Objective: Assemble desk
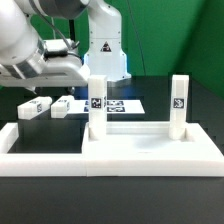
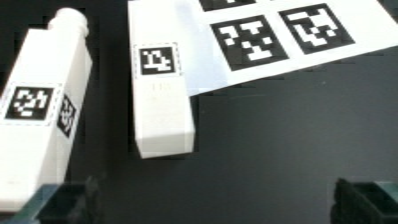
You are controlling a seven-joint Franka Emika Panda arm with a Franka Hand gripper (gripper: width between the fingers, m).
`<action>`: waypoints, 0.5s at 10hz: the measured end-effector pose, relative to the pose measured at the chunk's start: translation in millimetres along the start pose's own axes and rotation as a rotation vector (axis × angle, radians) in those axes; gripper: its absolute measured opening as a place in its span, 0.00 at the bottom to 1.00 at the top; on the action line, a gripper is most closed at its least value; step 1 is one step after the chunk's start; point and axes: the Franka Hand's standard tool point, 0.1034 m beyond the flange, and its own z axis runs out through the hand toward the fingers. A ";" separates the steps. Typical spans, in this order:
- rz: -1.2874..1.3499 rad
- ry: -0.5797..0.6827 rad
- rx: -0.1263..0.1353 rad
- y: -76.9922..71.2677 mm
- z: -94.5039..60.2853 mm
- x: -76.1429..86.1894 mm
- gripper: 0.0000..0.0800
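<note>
Above the black table, the gripper hangs with its fingers spread wide and nothing between them. Beneath it lie two loose desk legs, each bearing a square tag. The first loose leg is just beside the marker board, and the second loose leg lies on its far side. Nearer the exterior camera sits the desk top. The left upright leg and the right upright leg stand at its rear corners.

Backdrop is a flat green wall (could be a curtain, hard to tell), and everything sits on a matte black table under pretty even, soft light.
</note>
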 end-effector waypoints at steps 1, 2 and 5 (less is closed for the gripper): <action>-0.044 -0.001 -0.014 -1.5 10.5 -1.4 0.81; -0.059 -0.002 -0.013 3.1 15.9 -1.1 0.81; -0.057 -0.014 -0.009 4.8 22.8 -4.1 0.81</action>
